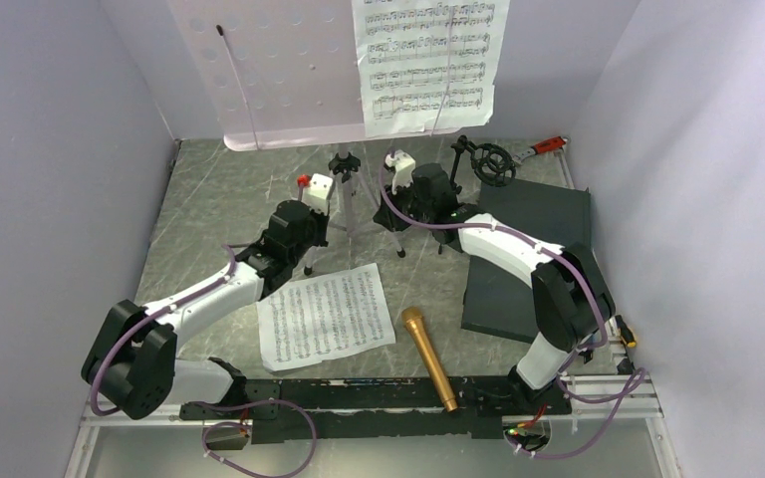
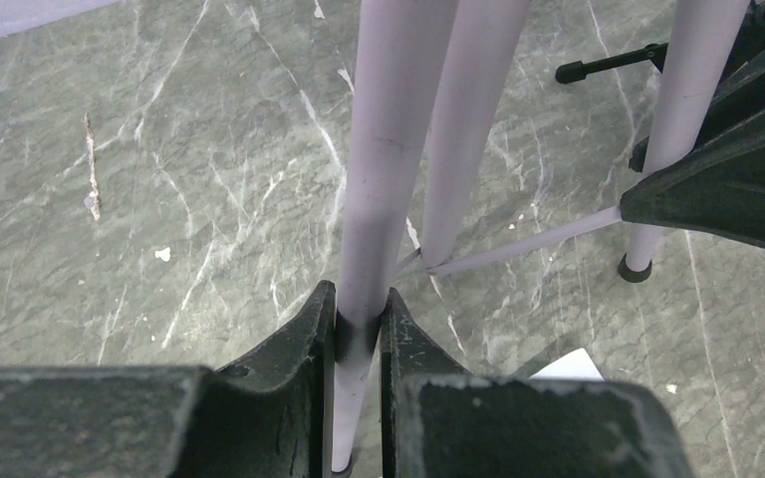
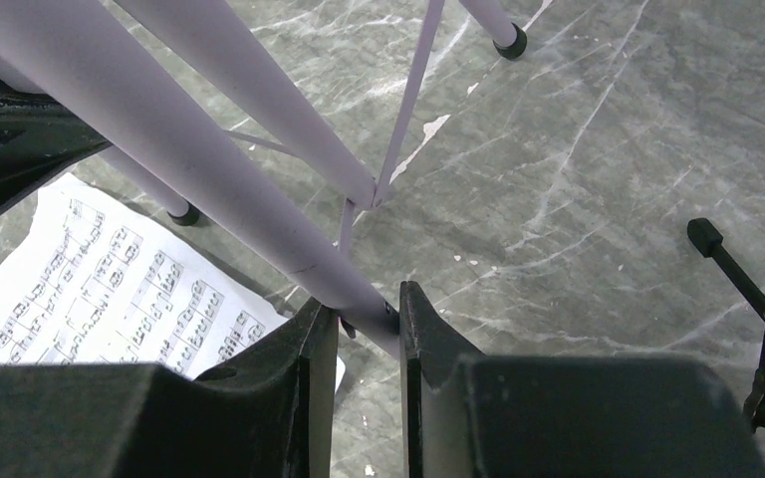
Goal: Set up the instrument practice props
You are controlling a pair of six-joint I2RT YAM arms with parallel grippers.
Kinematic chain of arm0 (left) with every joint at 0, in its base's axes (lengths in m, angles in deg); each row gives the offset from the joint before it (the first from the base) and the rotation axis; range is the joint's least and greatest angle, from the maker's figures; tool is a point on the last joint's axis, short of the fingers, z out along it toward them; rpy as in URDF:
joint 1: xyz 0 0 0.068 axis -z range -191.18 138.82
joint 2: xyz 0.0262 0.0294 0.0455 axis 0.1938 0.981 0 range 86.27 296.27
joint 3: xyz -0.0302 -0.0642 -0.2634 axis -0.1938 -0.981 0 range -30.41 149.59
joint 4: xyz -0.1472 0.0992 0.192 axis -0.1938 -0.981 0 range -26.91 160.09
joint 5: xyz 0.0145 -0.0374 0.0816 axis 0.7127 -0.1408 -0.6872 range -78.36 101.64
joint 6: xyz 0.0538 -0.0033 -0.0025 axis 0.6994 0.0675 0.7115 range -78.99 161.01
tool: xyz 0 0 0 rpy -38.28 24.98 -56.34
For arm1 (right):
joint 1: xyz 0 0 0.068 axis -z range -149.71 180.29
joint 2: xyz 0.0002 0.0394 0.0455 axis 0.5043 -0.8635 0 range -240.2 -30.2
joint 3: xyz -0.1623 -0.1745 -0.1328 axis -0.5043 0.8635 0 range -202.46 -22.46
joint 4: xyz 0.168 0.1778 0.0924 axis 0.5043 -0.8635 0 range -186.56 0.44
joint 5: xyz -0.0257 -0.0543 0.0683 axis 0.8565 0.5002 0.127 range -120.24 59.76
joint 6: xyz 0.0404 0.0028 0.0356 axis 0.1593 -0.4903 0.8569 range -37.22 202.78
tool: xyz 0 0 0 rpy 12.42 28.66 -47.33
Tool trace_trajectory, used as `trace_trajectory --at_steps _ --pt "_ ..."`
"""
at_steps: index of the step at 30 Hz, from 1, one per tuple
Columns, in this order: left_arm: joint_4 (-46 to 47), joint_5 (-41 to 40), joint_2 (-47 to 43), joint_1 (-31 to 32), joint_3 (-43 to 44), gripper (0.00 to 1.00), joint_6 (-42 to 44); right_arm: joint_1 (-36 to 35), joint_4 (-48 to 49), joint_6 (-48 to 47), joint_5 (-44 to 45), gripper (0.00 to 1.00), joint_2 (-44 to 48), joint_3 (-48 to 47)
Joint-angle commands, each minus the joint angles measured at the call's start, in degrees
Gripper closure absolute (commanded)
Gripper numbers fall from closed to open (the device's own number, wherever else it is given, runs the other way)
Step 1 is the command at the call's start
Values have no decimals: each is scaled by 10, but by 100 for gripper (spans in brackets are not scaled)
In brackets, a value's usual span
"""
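Left gripper (image 2: 359, 334): your jaws pinch one leg of the lilac music stand (image 2: 390, 149).
Right gripper (image 3: 369, 317): you clamp another leg.
Loose music sheet (image 1: 326, 316): flat beside gold microphone (image 1: 429, 357).

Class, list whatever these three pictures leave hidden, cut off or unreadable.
1. Top view: the music stand desk and the mounted sheet run off the upper edge.
2. Top view: the wrench lies partly behind the mic stand ring.
3. Top view: the flat sheet has notes too small to read.
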Motion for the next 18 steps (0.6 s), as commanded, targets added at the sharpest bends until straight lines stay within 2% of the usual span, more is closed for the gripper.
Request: trace_trajectory --at_steps 1,5,11,18 --pt "-136 -13 -9 2 -33 97 -71 45 -105 19 124 100 -36 15" --pt "-137 -15 -11 2 -30 96 -70 42 -104 -8 115 100 -27 21" --pt "-140 -15 -6 2 -20 84 -76 40 -105 -25 116 100 -23 33" --pt "-130 -7 -8 2 -13 75 -87 40 -113 -35 116 100 -21 33"
